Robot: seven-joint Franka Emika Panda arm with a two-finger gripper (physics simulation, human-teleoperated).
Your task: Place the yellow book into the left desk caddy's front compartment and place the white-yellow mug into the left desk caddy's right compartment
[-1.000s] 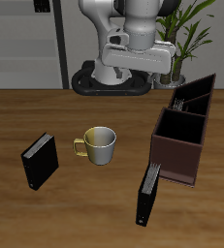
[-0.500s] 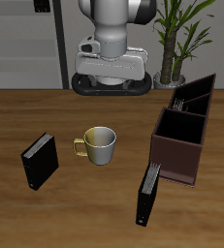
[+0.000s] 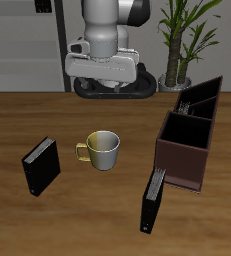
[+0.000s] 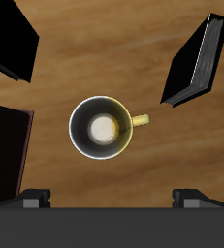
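One cream-white round mug with a yellow handle [image 3: 103,149] stands upright at the centre of the wooden worktop [image 3: 97,215], directly under the tool [image 4: 112,199], whose fingers are spread wide and hold nothing. Two black books flank it: one [image 3: 41,166] at left, one [image 3: 153,200] standing free near the dark brown desk caddy [image 3: 187,150] at right. A small thin book [image 3: 191,104] appears to sit in a rear compartment of the caddy [image 3: 209,95].

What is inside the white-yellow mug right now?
Nothing: the wrist view looks straight down into the white-yellow mug and shows only its bare pale bottom. Whatever the mug covers on the table is hidden.
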